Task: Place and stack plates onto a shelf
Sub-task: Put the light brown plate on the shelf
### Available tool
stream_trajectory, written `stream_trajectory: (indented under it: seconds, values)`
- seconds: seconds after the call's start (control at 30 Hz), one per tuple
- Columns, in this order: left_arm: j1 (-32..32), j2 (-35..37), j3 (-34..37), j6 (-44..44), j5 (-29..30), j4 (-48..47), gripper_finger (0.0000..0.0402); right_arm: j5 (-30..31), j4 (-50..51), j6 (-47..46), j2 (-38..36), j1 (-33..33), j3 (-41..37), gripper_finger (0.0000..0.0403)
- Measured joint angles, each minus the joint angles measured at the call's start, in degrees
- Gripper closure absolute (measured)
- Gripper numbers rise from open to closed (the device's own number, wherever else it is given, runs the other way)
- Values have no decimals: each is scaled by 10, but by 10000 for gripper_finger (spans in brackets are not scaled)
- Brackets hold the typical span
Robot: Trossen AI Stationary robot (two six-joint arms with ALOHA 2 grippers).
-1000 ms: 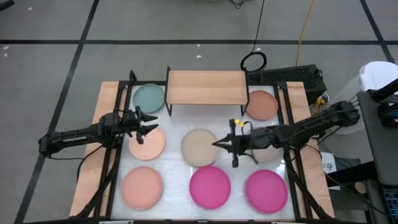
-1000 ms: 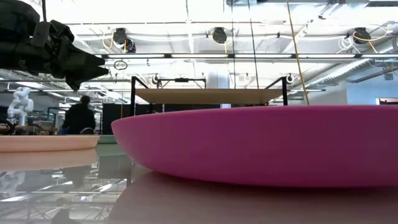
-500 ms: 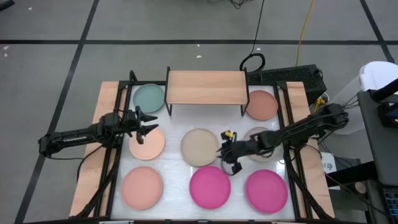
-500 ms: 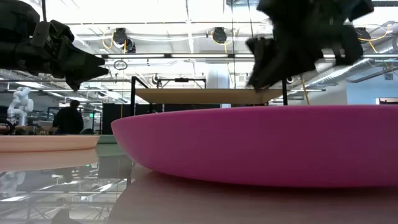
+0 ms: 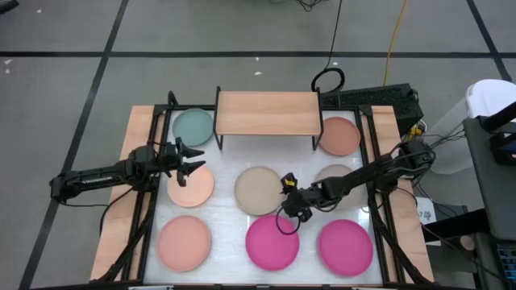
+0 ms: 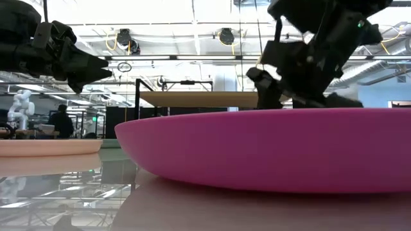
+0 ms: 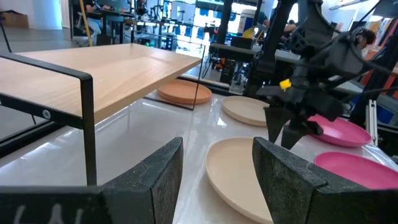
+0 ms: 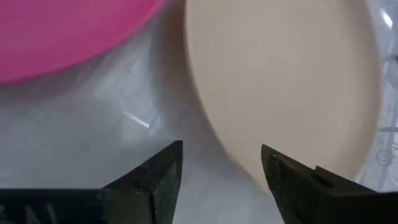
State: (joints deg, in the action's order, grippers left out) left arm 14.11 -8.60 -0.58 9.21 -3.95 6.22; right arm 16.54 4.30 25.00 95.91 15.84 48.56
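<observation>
The wooden shelf stands at the table's far middle, its top bare. Around it, plates lie flat on the white tabletop: teal, salmon, peach, beige, a second beige, peach and two magenta. My right gripper is open and points down. Its fingers stand on either side of the middle beige plate's near right rim, close to the magenta plate. My left gripper hovers open over the peach plate's far edge.
The shelf's black legs stand close to the teal and salmon plates. Black frame rails run along both table sides. A narrow strip of bare tabletop separates the beige and magenta plates. A person stands in the room behind.
My right gripper has moved toward the table's near edge and down, from above the beige plate's right side to its near right rim. It has tipped from level to pointing down and has opened. No plate has moved.
</observation>
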Motion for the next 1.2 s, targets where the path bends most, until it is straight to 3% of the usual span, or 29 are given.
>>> stream_trajectory:
  seconds: [0.2, 0.47, 0.9, 1.2]
  values:
    - [0, 0, 0, 0, 0, 0, 204, -1, 0, 4, 20, -1, 0, 250]
    - [0, 0, 0, 0, 0, 0, 204, 6, -3, 15, 10, 0, 0, 389]
    - [0, 0, 0, 0, 0, 0, 204, 4, -116, -5, -69, 20, -1, 400]
    - [0, 0, 0, 3, 0, 23, 204, 195, -293, 14, -208, -5, -1, 402]
